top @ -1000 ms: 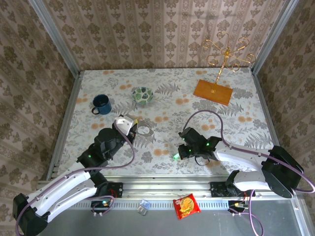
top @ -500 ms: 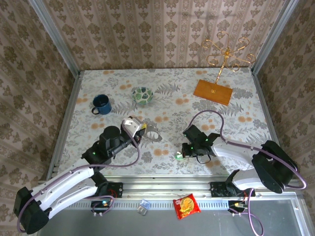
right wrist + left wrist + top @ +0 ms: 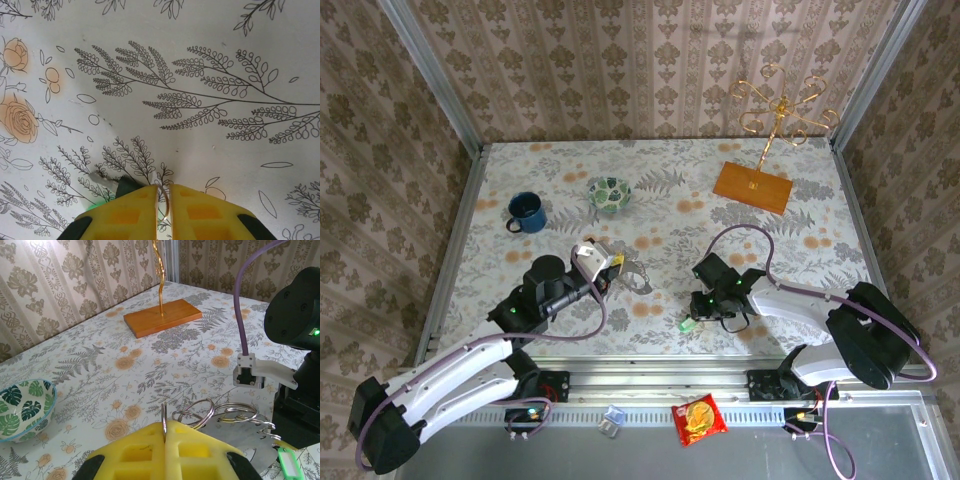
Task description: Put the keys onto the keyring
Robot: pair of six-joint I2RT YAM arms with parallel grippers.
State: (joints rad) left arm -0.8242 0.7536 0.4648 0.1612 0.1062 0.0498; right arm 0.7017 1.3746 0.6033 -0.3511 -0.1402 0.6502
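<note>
Above the floral tabletop, the left claw pinches the thin grey keyring; whether the right claw grips is unclear.

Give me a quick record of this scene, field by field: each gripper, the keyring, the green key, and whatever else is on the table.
left gripper: shut on the keyring
keyring: thin metal rings, one pinched edge-on
right gripper: low over the table, part open around a thin wire loop
green key: at the right gripper's tip
other items: blue mug, leaf-patterned bowl, gold wire stand
</note>
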